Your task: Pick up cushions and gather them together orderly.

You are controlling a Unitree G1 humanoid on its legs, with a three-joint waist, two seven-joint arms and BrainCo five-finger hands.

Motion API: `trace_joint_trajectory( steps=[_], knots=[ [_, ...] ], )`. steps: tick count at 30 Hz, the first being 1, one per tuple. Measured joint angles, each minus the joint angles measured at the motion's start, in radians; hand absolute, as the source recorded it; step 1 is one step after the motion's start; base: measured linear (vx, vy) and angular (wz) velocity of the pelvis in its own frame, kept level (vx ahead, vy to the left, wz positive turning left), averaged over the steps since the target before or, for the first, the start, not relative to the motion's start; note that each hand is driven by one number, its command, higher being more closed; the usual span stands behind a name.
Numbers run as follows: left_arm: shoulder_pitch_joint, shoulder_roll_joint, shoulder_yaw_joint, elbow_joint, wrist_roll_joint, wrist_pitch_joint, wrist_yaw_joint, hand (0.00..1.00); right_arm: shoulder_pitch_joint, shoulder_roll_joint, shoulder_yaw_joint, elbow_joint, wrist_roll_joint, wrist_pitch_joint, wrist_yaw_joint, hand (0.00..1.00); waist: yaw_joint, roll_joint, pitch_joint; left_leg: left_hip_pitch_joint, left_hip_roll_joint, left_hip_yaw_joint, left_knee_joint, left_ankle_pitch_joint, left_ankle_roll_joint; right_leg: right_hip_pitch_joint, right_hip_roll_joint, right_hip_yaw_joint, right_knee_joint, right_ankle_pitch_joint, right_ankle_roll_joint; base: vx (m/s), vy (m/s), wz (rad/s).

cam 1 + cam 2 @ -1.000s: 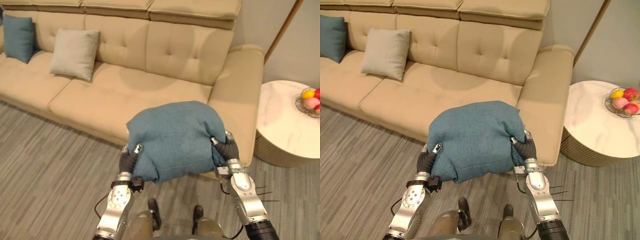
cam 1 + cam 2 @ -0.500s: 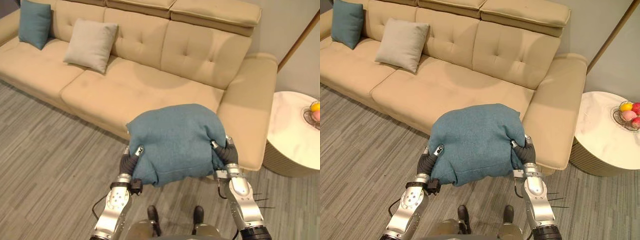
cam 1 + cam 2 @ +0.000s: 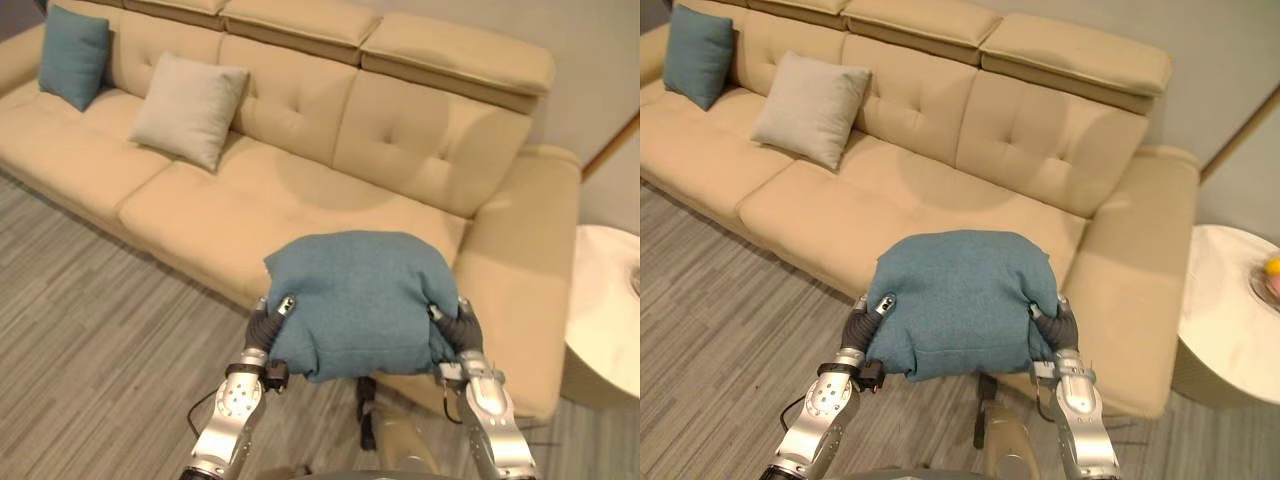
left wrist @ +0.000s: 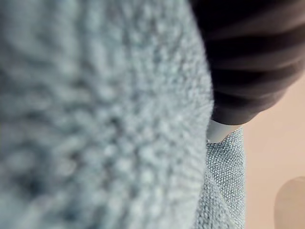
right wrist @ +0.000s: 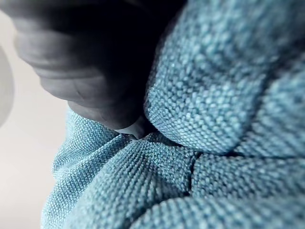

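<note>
In the left eye view the carried cushion (image 3: 355,300) hangs in the air in front of the sofa (image 3: 300,195), near its right end. It is pressed between the left hand (image 3: 268,322) and the right hand (image 3: 458,330), while the beige cushion (image 3: 188,110) and the small teal cushion (image 3: 73,57) lean on the sofa's back toward its left end. The left wrist view, then the right wrist view, show teal weave bunched against each dark cover (whether either hand is clasped or flat I cannot tell). This looks like the carrying step; the next move probably calls for moving forward to the sofa's right end and setting the load down by the right armrest.
</note>
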Motion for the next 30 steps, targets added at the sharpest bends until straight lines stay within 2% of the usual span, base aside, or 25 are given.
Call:
trace_joint_trajectory(
  steps=[1,2,3,4,5,6,9,10,11,12,13,14,15,16,17,19,21,23,24,25,26,30],
  knots=[
    [0.002,-0.011,0.003,0.000,-0.002,0.004,0.000,1.00,0.037,-0.004,0.001,-0.061,0.000,0.006,-0.003,1.00,0.011,0.005,0.004,-0.048,0.066,0.029,0.199,0.054,-0.023,0.063,0.029,0.000,-0.006,-0.032,-0.016,0.50,-0.153,-0.12],
    [0.006,-0.011,0.004,0.000,-0.003,0.004,0.000,1.00,0.057,-0.004,0.001,-0.096,0.000,0.006,-0.003,1.00,0.018,0.004,0.004,-0.071,0.098,0.044,0.277,0.051,-0.020,0.093,0.039,0.002,-0.010,-0.046,-0.021,0.52,-0.132,-0.28],
    [0.009,-0.012,0.004,-0.003,-0.004,0.004,0.000,1.00,0.090,-0.004,0.001,-0.173,0.000,0.006,-0.006,1.00,0.030,0.003,0.004,-0.097,0.144,0.082,0.374,0.039,-0.002,0.145,0.051,0.017,-0.022,-0.070,-0.025,0.30,-0.061,-0.36],
    [0.009,-0.015,0.006,-0.012,-0.005,0.004,0.000,1.00,0.108,-0.004,0.001,-0.239,0.000,0.001,-0.010,1.00,0.032,0.003,0.002,-0.126,0.171,0.124,0.391,0.015,0.036,0.179,0.052,0.032,-0.041,-0.080,-0.027,0.36,-0.065,-0.35],
    [0.009,-0.018,0.009,-0.024,-0.005,0.003,0.000,1.00,0.109,-0.004,0.000,-0.266,0.000,-0.003,-0.013,1.00,0.031,0.002,0.002,-0.139,0.182,0.145,0.376,0.002,0.053,0.189,0.051,0.046,-0.048,-0.084,-0.027,0.28,0.002,-0.50],
    [0.009,-0.029,0.016,-0.055,-0.005,0.001,0.000,1.00,0.105,-0.003,0.000,-0.304,0.000,-0.005,-0.019,1.00,0.039,0.000,0.002,-0.170,0.193,0.165,0.310,-0.020,0.087,0.200,0.051,0.084,-0.060,-0.091,-0.025,0.25,0.029,-0.61],
    [0.019,-0.053,0.036,-0.094,-0.004,-0.018,-0.001,1.00,0.092,0.002,0.000,-0.329,0.000,-0.022,-0.022,1.00,0.064,-0.010,0.004,-0.194,0.162,0.071,0.064,-0.016,0.079,0.212,0.049,0.184,-0.058,-0.113,-0.009,0.20,0.144,-1.05],
    [0.031,-0.054,0.039,-0.096,-0.003,-0.019,-0.001,1.00,0.084,0.010,0.001,-0.320,0.000,-0.023,-0.022,1.00,0.072,-0.009,0.004,-0.194,0.120,-0.042,-0.078,0.009,0.039,0.220,0.046,0.244,-0.054,-0.128,0.013,0.19,0.305,-1.31],
    [0.041,-0.055,0.039,-0.096,-0.003,-0.019,-0.001,1.00,0.082,0.013,0.002,-0.304,-0.001,-0.024,-0.022,1.00,0.075,-0.006,0.002,-0.189,0.101,-0.113,-0.160,0.032,0.015,0.219,0.046,0.290,-0.040,-0.143,0.035,0.19,0.339,-1.12],
    [0.042,-0.055,0.039,-0.096,-0.003,-0.019,-0.001,1.00,0.081,0.013,0.002,-0.300,-0.001,-0.023,-0.022,1.00,0.074,-0.005,0.001,-0.186,0.099,-0.122,-0.172,0.034,0.010,0.218,0.046,0.297,-0.038,-0.145,0.037,0.12,0.263,-1.15],
    [0.060,-0.058,0.037,-0.095,-0.002,-0.019,-0.001,1.00,0.079,0.009,0.002,-0.268,-0.001,-0.024,-0.021,1.00,0.074,0.013,-0.010,-0.169,0.093,-0.156,-0.260,0.088,-0.019,0.202,0.059,0.355,-0.019,-0.163,0.069,0.11,0.303,-1.07],
    [0.071,-0.060,0.037,-0.091,-0.002,-0.019,-0.001,1.00,0.076,0.010,0.003,-0.249,-0.001,-0.024,-0.021,1.00,0.078,0.025,-0.018,-0.153,0.088,-0.152,-0.259,0.142,-0.032,0.200,0.067,0.388,-0.014,-0.169,0.085,0.18,0.388,-1.67],
    [0.086,-0.057,0.038,-0.075,-0.001,-0.019,-0.001,1.00,0.076,0.015,0.012,-0.208,-0.002,-0.023,-0.020,1.00,0.081,0.009,-0.027,-0.139,0.075,-0.111,-0.231,0.165,-0.026,0.206,0.060,0.453,-0.025,-0.166,0.112,0.19,0.393,-1.34],
    [0.093,-0.051,0.038,-0.067,0.000,-0.018,-0.001,1.00,0.078,0.029,0.015,-0.189,-0.004,-0.020,-0.020,1.00,0.077,-0.011,-0.038,-0.139,0.065,-0.072,-0.225,0.154,-0.011,0.201,0.039,0.484,-0.031,-0.161,0.135,0.24,0.410,-1.25],
    [0.093,-0.039,0.038,-0.052,0.000,-0.018,-0.003,1.00,0.073,0.041,0.015,-0.170,-0.015,-0.020,-0.020,1.00,0.060,-0.041,-0.045,-0.138,0.043,-0.020,-0.216,0.145,0.004,0.185,0.009,0.524,-0.039,-0.156,0.162,0.17,0.316,-0.94],
    [0.093,-0.009,0.039,-0.033,-0.002,-0.015,-0.007,1.00,0.047,0.044,0.017,-0.134,-0.041,-0.016,-0.014,1.00,0.057,-0.069,-0.046,-0.129,0.015,0.055,-0.201,0.134,0.022,0.169,-0.026,0.568,-0.074,-0.127,0.194,0.11,0.265,-1.04],
    [0.094,0.002,0.043,-0.029,-0.001,-0.012,-0.013,1.00,0.007,0.036,0.022,-0.078,-0.042,-0.016,-0.008,1.00,0.056,-0.069,-0.045,-0.109,0.005,0.105,-0.199,0.123,0.039,0.168,-0.040,0.584,-0.109,-0.085,0.193,0.05,0.189,-1.01],
    [0.094,0.005,0.058,-0.029,0.000,-0.012,-0.015,1.00,-0.042,0.032,0.035,-0.009,-0.042,-0.015,-0.003,1.00,0.061,-0.067,-0.044,-0.084,0.008,0.138,-0.212,0.117,0.045,0.164,-0.041,0.549,-0.136,-0.040,0.179,0.02,0.106,-0.95],
    [0.093,0.007,0.071,-0.029,0.002,-0.012,-0.014,1.00,-0.063,0.026,0.047,0.016,-0.042,-0.014,-0.002,1.00,0.061,-0.065,-0.045,-0.076,0.013,0.151,-0.231,0.117,0.045,0.158,-0.040,0.492,-0.151,-0.015,0.159,-0.01,0.036,-0.80],
    [0.085,0.014,0.089,-0.027,0.002,-0.013,-0.014,1.00,-0.091,0.024,0.063,0.030,-0.042,-0.013,0.002,1.00,0.062,-0.065,-0.045,-0.068,0.013,0.163,-0.270,0.112,0.048,0.140,-0.041,0.382,-0.169,0.008,0.138,-0.02,0.042,-0.70],
    [0.079,0.021,0.089,-0.025,0.002,-0.013,-0.014,1.00,-0.099,0.018,0.064,0.034,-0.042,-0.012,0.002,1.00,0.062,-0.065,-0.045,-0.069,0.010,0.163,-0.284,0.112,0.048,0.133,-0.043,0.354,-0.178,0.016,0.133,-0.03,0.027,-0.50],
    [0.063,0.026,0.087,-0.006,0.030,-0.013,-0.013,1.00,-0.102,0.014,0.067,0.050,-0.047,-0.008,0.003,1.00,0.060,-0.065,-0.045,-0.071,0.001,0.166,-0.299,0.113,0.047,0.137,-0.052,0.340,-0.221,0.036,0.143,-0.05,-0.012,-0.12]
  ],
)
